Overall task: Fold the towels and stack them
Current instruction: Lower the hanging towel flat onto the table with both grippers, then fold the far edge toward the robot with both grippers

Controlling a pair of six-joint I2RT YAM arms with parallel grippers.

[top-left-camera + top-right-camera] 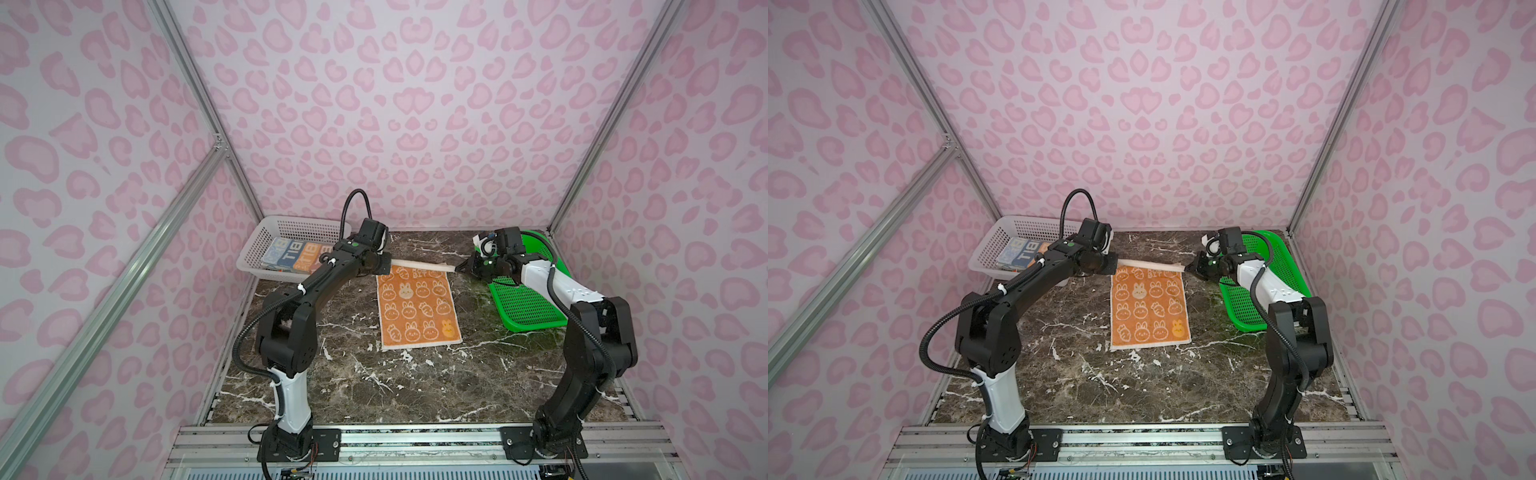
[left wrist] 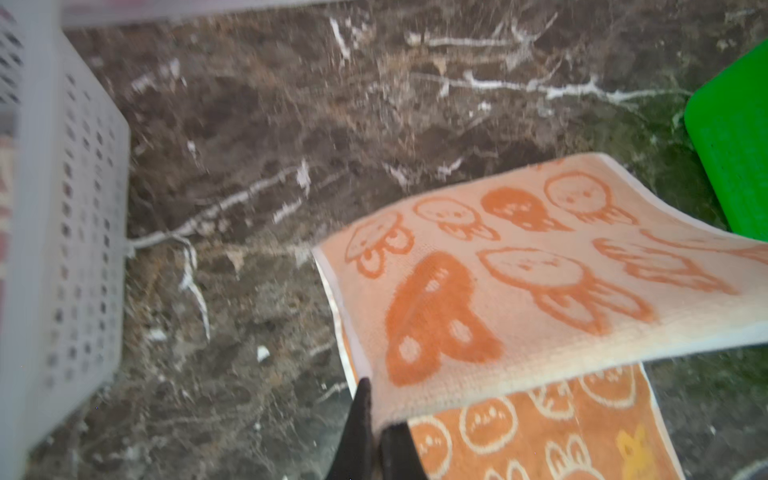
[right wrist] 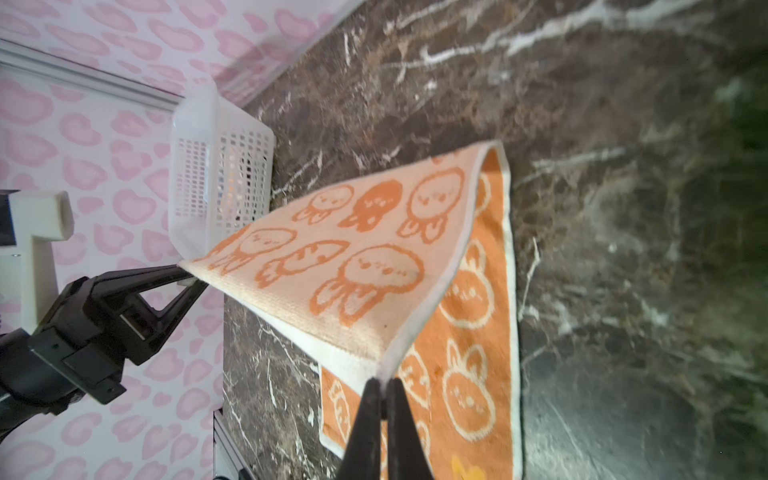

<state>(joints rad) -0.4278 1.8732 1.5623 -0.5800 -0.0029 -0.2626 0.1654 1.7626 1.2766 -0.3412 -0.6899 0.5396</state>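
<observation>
An orange rabbit-print towel (image 1: 417,311) (image 1: 1148,307) lies on the marble table's middle, and its far edge is lifted off the surface. My left gripper (image 1: 388,262) (image 2: 376,415) is shut on the far-left corner. My right gripper (image 1: 459,268) (image 3: 384,384) is shut on the far-right corner. The raised strip runs taut between them, its cream underside (image 2: 498,270) (image 3: 353,257) facing up over the orange face below. The near part rests flat. A folded towel with blue and orange blocks (image 1: 295,255) sits in the white basket.
The white perforated basket (image 1: 257,249) (image 1: 984,253) stands at the far left, close to my left wrist. A green perforated basket (image 1: 528,307) (image 1: 1246,303) stands at the far right, partly under my right arm. Pink patterned walls close in three sides.
</observation>
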